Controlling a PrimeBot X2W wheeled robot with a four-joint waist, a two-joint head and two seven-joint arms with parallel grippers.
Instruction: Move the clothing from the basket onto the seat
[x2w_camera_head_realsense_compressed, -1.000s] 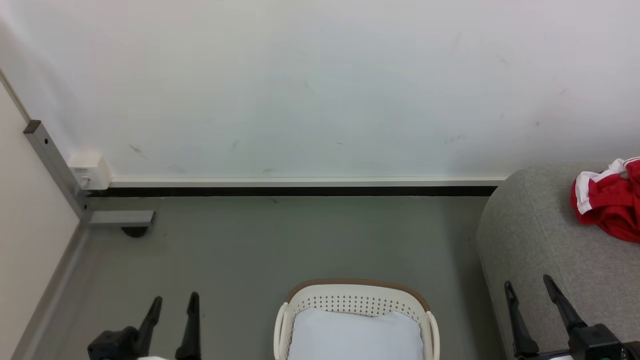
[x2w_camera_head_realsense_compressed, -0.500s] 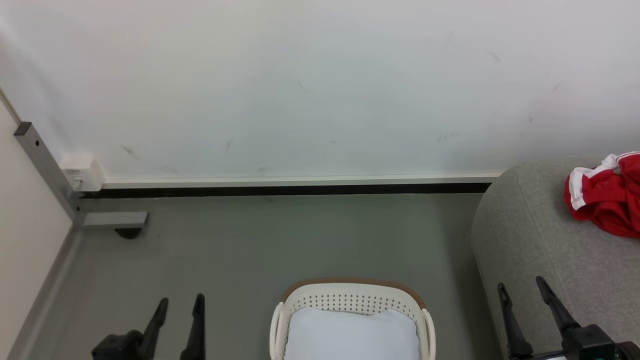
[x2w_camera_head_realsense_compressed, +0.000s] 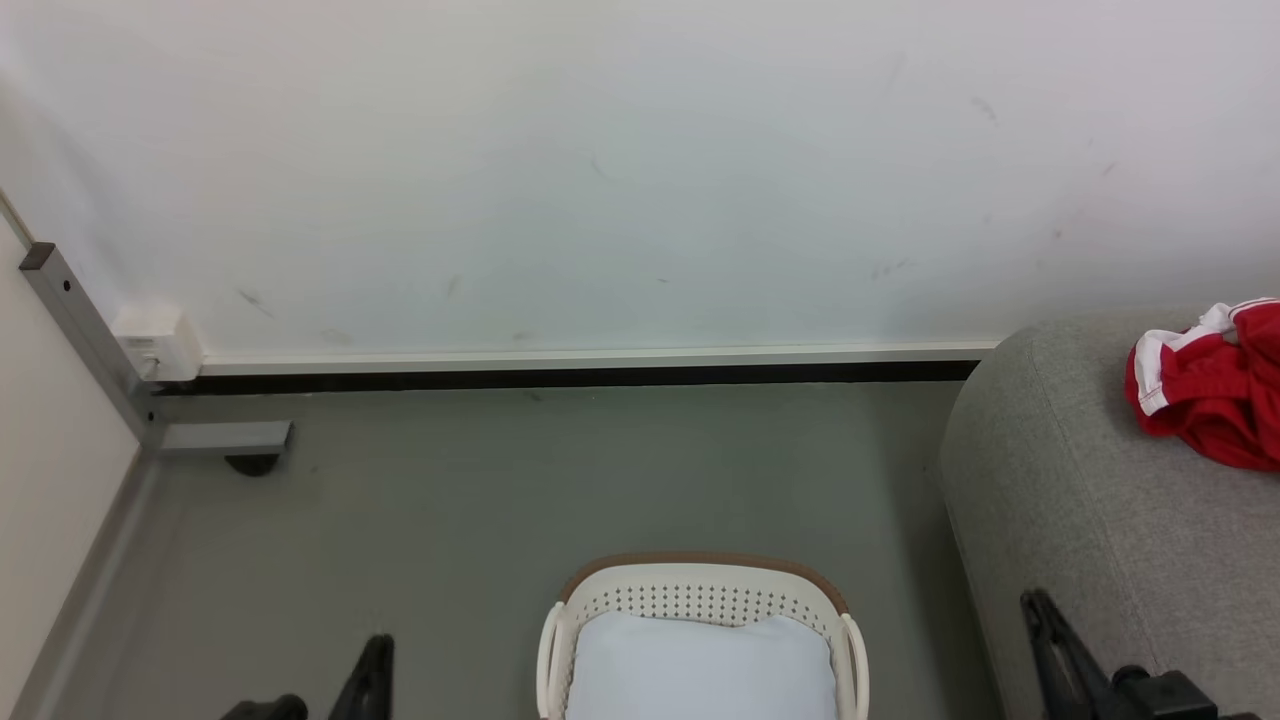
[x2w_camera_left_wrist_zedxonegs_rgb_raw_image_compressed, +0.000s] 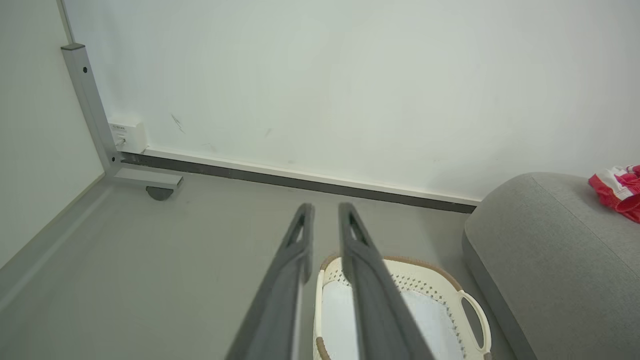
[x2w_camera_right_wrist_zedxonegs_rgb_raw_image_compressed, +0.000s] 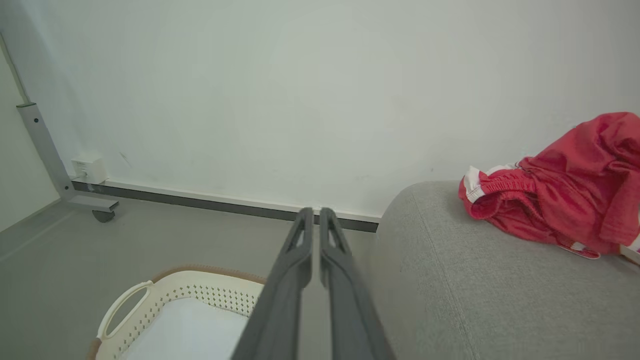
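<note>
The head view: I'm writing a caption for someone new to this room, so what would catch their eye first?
First, the clothing, a bright red crumpled heap with white trim on the grey seat at the right edge. Next, the basket on the floor at bottom centre, with a pale sheet lying inside it. The rest is plain white wall and grey floor.

Grey floor (x2w_camera_head_realsense_compressed: 450, 500) bearing a white basket (x2w_camera_head_realsense_compressed: 700, 600); beside it, a grey seat (x2w_camera_head_realsense_compressed: 1080, 480) holding red clothing (x2w_camera_head_realsense_compressed: 1205, 400).
</note>
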